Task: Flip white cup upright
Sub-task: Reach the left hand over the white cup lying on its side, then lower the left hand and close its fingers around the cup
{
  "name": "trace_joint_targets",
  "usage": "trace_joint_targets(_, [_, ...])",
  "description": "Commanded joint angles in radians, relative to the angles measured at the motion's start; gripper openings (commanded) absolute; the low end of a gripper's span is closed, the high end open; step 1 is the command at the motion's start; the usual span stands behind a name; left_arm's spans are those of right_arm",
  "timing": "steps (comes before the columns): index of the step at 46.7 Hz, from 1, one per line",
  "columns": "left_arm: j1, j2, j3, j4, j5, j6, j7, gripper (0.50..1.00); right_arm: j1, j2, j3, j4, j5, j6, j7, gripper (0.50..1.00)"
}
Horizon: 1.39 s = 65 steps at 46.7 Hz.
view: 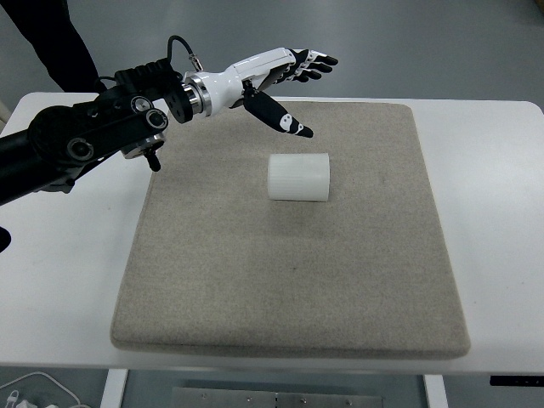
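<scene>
A white ribbed cup [298,177] lies on its side on the grey felt mat [289,280], a little behind the mat's middle. My left hand [293,81] hovers above the mat's far edge, behind and slightly left of the cup, apart from it. Its fingers are spread and straight, the thumb pointing down toward the cup, and it holds nothing. The black left arm [76,140] reaches in from the left edge. My right arm is not visible.
The mat lies on a white table [59,280]. A person's dark clothing [55,42] shows at the top left behind the table. Cables [34,395] lie on the floor at the bottom left.
</scene>
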<state>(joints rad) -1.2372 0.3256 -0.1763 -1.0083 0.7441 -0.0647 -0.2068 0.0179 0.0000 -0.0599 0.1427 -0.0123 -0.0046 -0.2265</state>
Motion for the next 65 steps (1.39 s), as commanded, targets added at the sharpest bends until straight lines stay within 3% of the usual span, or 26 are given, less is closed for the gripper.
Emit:
trace_joint_targets(1, [-0.019,-0.002,0.026,-0.047,0.0,0.051,0.084,0.994,0.0,0.0,0.0,0.0,0.0,0.0,0.0,0.93])
trace_joint_targets(12, [-0.07,-0.01,0.087,-0.067,-0.006,0.055,0.239,0.996,0.0,0.0,0.0,0.0,0.0,0.0,0.0,0.93])
trace_joint_targets(20, [-0.093,-0.037,0.149,-0.069,-0.006,0.04,0.293,0.994,0.0,0.0,0.0,0.0,0.0,0.0,0.0,0.93])
trace_joint_targets(41, [-0.14,-0.103,0.227,-0.056,-0.002,0.031,0.374,0.994,0.0,0.0,0.0,0.0,0.0,0.0,0.0,0.93])
trace_joint_targets(65, [-0.139,-0.152,0.264,-0.004,0.008,0.034,0.379,0.994,0.0,0.0,0.0,0.0,0.0,0.0,0.0,0.93])
